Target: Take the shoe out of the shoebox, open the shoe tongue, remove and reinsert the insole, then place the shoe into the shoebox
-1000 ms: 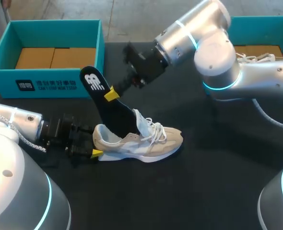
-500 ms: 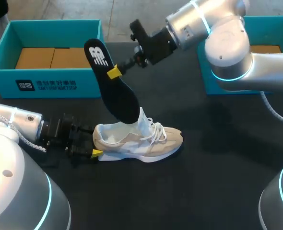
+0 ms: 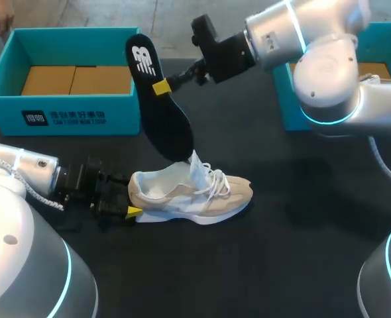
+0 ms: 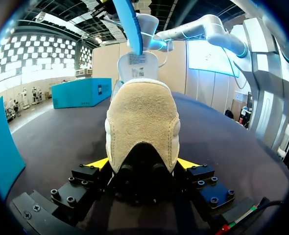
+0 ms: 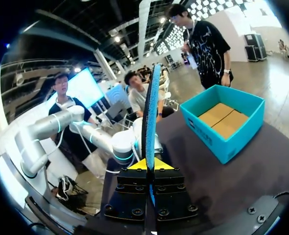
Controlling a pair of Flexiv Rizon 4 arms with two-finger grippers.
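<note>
The shoe is held steady near the table's middle, heel clamped in the left gripper, so the insole, pinched in the closed right gripper, can be drawn clear above it.

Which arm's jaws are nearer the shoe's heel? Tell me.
Left. The left arm clamps its jaws on the shoe at the heel. The right arm holds the insole in its jaws above the shoe, clear of the heel.
</note>
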